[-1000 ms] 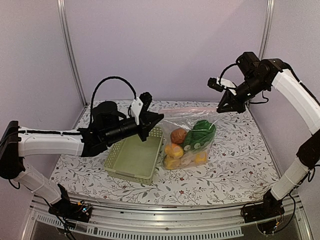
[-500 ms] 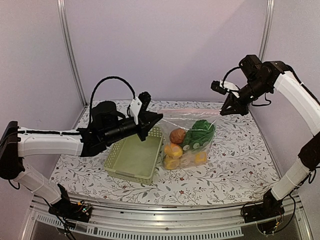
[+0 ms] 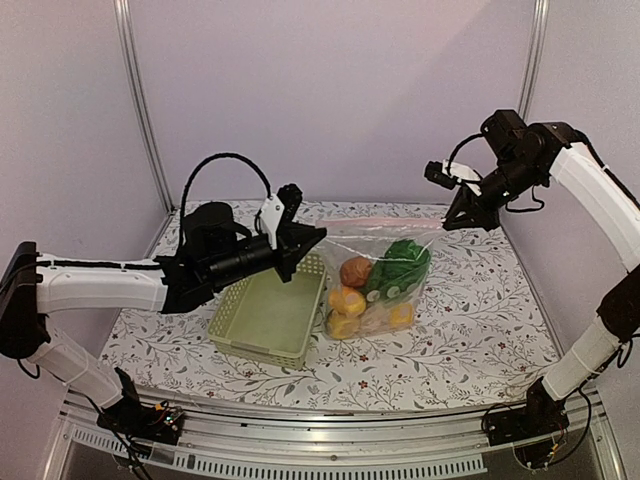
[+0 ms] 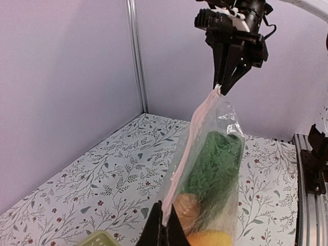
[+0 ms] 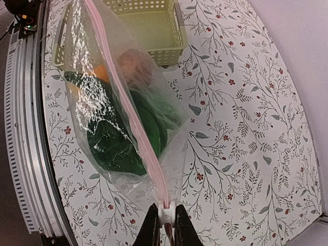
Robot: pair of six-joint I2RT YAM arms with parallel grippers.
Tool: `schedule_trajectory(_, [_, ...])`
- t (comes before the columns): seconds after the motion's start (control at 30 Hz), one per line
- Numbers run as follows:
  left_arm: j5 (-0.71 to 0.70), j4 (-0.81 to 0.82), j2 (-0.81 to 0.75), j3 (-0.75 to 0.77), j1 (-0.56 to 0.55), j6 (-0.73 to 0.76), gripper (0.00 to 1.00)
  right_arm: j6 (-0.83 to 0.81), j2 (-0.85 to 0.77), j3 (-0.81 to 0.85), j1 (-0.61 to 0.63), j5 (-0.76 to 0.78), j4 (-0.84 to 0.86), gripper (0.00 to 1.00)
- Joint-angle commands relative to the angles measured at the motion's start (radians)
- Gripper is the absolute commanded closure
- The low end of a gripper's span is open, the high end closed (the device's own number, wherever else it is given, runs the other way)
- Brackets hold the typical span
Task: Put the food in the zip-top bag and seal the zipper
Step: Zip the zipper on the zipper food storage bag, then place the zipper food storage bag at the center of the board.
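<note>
**Bag mouth drawn taut between the two pincers**

Over the last second the right pincer point(image 3: 452, 222) has been carried a little outward, away from the left pincer point(image 3: 318, 235), which has hardly been moved. The zipper point(image 3: 385, 222) is thereby stretched into a straighter pink line between them.

Both pincers are kept clamped. The left one is closed on the near corner of the zip-top bag point(image 3: 385, 275). The right one is closed on the far end of the strip, where a small white piece, possibly a slider, is pinched between the fingers in the right wrist view.

The bag is hung from this line, below and between the pincers, with its bottom apparently resting on the worktop point(image 3: 480, 310). All the food point(image 3: 375, 285) that can be seen is gathered inside it. The green basket point(image 3: 265, 325), below the left pincer, looks emptied.

The filling step is therefore judged complete. Whether the strip is pressed shut along its whole length cannot be told from these views, so the sealing is best treated as unfinished.
</note>
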Motion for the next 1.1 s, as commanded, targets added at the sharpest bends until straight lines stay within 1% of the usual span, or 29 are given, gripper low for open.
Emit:
schedule_trajectory(0.0, [-0.004, 0.034, 0.035, 0.021, 0.033, -0.009, 1.00, -0.016, -0.022, -0.019, -0.033, 0.064, -0.056, 0.96])
schedule_trajectory(0.13, [0.032, 0.048, 0.134, 0.124, 0.035, -0.009, 1.00, -0.001, -0.012, -0.012, -0.035, 0.073, 0.023, 0.97])
schedule_trajectory(0.27, [0.042, 0.049, 0.272, 0.295, 0.051, 0.032, 1.00, 0.032, 0.006, 0.011, -0.050, 0.094, 0.183, 0.98])
schedule_trajectory(0.37, [0.048, 0.056, 0.367, 0.434, 0.080, 0.053, 1.00, 0.064, 0.044, 0.074, -0.081, 0.092, 0.281, 1.00])
schedule_trajectory(0.5, [0.102, 0.092, 0.432, 0.525, 0.121, 0.042, 1.00, 0.090, 0.079, 0.146, -0.104, 0.097, 0.345, 0.99])
schedule_trajectory(0.57, [0.131, 0.113, 0.444, 0.532, 0.131, 0.037, 1.00, 0.087, 0.065, 0.135, -0.106, 0.088, 0.371, 0.99])
schedule_trajectory(0.67, [0.175, 0.167, 0.441, 0.485, 0.133, 0.033, 1.00, 0.072, 0.020, 0.062, -0.106, 0.056, 0.386, 0.98])
schedule_trajectory(0.77, [0.234, 0.184, 0.431, 0.414, 0.133, 0.012, 1.00, 0.040, -0.045, -0.072, -0.107, 0.004, 0.386, 0.96])
schedule_trajectory(0.83, [0.287, 0.168, 0.423, 0.369, 0.134, -0.004, 0.98, 0.011, -0.090, -0.185, -0.106, -0.035, 0.366, 0.91])
schedule_trajectory(0.87, [0.328, 0.147, 0.413, 0.352, 0.133, -0.020, 0.91, -0.003, -0.108, -0.231, -0.106, -0.055, 0.346, 0.84])
schedule_trajectory(0.9, [0.356, 0.122, 0.400, 0.342, 0.132, -0.034, 0.81, -0.020, -0.140, -0.264, -0.107, -0.077, 0.313, 0.77])
schedule_trajectory(0.93, [0.371, 0.093, 0.377, 0.334, 0.128, -0.060, 0.69, -0.029, -0.156, -0.277, -0.107, -0.102, 0.271, 0.69])
schedule_trajectory(0.97, [0.377, 0.069, 0.349, 0.325, 0.123, -0.082, 0.60, -0.038, -0.176, -0.269, -0.106, -0.125, 0.224, 0.62])
schedule_trajectory(1.0, [0.372, 0.048, 0.317, 0.313, 0.115, -0.090, 0.50, -0.039, -0.197, -0.253, -0.106, -0.151, 0.168, 0.56])
schedule_trajectory(1.07, [0.320, 0.002, 0.241, 0.282, 0.088, -0.081, 0.33, -0.040, -0.233, -0.218, -0.106, -0.201, 0.118, 0.49])
